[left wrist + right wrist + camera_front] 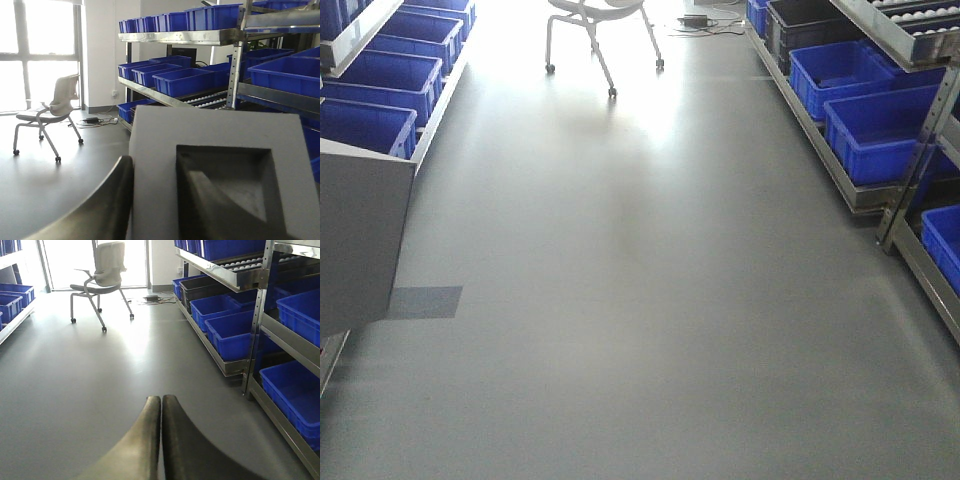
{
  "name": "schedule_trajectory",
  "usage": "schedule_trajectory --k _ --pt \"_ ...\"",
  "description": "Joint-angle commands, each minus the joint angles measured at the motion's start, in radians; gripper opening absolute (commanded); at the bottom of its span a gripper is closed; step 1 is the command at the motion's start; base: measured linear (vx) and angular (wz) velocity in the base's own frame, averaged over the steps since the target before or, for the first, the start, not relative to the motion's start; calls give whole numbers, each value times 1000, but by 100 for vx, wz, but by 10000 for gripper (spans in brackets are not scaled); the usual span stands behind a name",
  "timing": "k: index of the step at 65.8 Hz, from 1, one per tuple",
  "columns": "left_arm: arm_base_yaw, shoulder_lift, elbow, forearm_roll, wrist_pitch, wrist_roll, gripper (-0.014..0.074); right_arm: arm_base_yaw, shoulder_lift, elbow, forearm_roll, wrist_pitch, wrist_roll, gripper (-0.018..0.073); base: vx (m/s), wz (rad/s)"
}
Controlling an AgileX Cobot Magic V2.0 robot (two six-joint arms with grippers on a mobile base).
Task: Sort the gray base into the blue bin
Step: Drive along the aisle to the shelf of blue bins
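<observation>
Pinched by one wall in the left gripper [156, 172], well apart from the blue bins [184, 81] on the shelves [175, 37], the gray base [220, 150] could slip loose in transit; the right gripper [161, 401] is closed, empty.

The small matte gray cube-like block [215, 130] is pinched by one wall in the left end effector [155, 205], square recess facing the wrist. Beyond it, a deep bright-blue plastic bin [184, 84] rests on a shelf rack [175, 37].
</observation>
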Motion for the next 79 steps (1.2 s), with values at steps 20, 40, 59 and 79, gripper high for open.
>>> schedule_trajectory --k 20,40,59,79 --pt "-5 8 -30 -5 -110 -7 -6 -3 15 2 -7 -72 -11 -5 40 7" --pt "-5 8 -30 -5 -110 -7 -6 -3 15 2 -7 -72 -11 -5 41 18" --pt "-5 8 -30 -5 -110 -7 -6 -3 15 2 -7 -72 -11 -5 37 25" --pt "-5 8 -30 -5 -110 -7 -6 -3 15 2 -7 -72 -11 -5 28 34"
